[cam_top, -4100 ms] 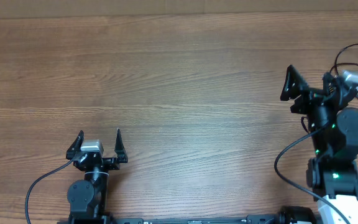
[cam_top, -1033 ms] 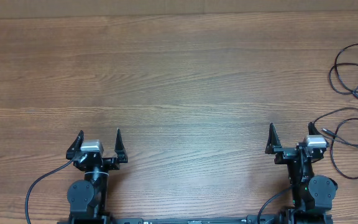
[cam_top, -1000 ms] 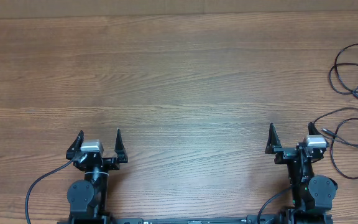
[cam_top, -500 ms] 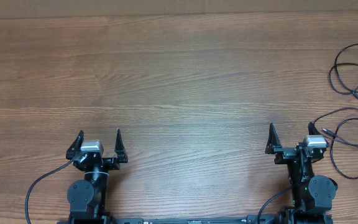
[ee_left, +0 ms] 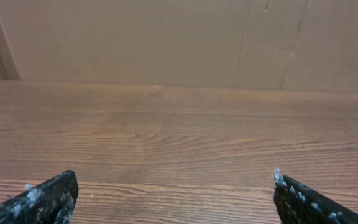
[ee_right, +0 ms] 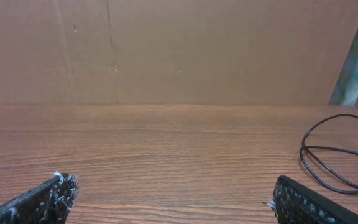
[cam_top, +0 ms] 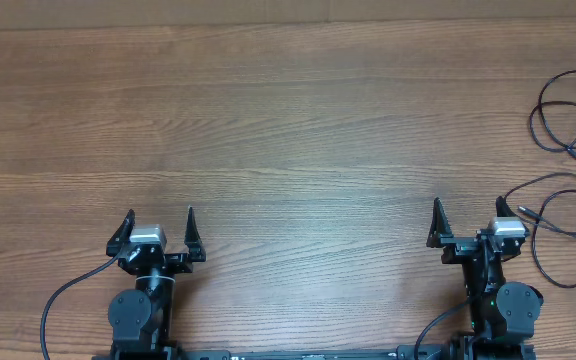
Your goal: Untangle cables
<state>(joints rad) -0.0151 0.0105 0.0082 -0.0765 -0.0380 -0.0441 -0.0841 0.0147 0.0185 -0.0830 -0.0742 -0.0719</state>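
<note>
The cables lie as loose black loops at the table's right edge. One loop (cam_top: 535, 128) is at the upper right, and a second cable (cam_top: 553, 178) curls below it. The right wrist view shows one cable loop (ee_right: 304, 149) on the wood at the right. My right gripper (cam_top: 468, 205) (ee_right: 171, 186) stands open near the front edge, left of the lower cable and apart from it. My left gripper (cam_top: 160, 214) (ee_left: 173, 186) stands open at the front left over bare wood. Neither gripper has anything between its fingers.
A brown board wall (ee_right: 179, 50) closes the far side of the wooden table (cam_top: 288, 130). Thicker black wires (cam_top: 63, 300) run from the arm bases at the front edge.
The right arm has drawn back from the cables at the right edge to the front of the table. In the last second nothing has moved.
</note>
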